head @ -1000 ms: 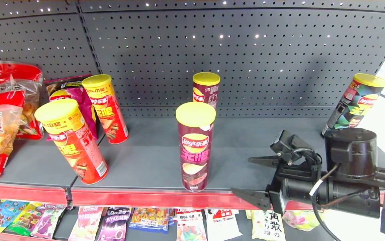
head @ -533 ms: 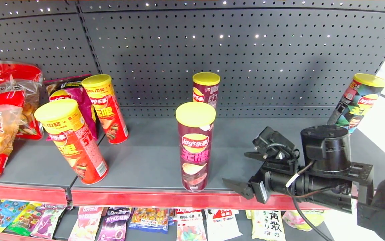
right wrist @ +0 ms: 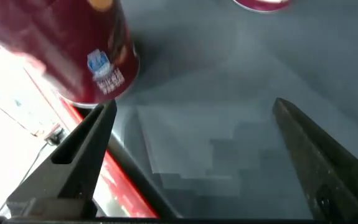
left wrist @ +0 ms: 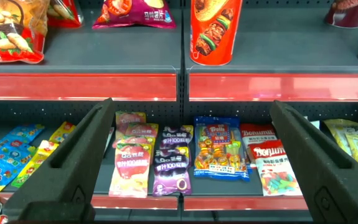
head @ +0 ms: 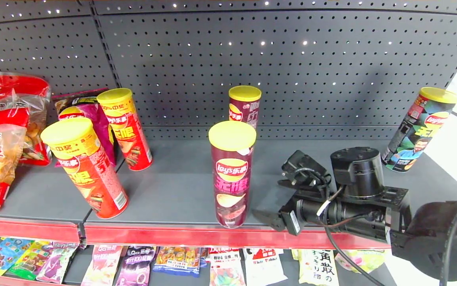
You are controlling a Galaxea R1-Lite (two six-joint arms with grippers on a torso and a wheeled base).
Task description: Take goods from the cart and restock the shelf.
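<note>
Pegboard panel, dark grey, is backing the whole bay. Grey shelf with a red front lip is carrying all the upright stock.

Right gripper is hovering low over the shelf's front right part, jaws spread wide and gripping nothing, its near finger lying just beside the foot of the front purple can. The right wrist view is showing that can's base at the red lip.

Left gripper is facing the lower tier, jaws parted and empty.

Snack bags are leaning at the shelf's left end.

5 yellow-lidded cans are standing on the shelf:
- Front red can, near the lip.
- Rear red can, behind it.
- Front purple can, at the lip, centre.
- Rear purple can, near the pegboard.
- Patterned black can, at the right end, well apart from the rest.

Sachets are lying in rows on the tier below.
</note>
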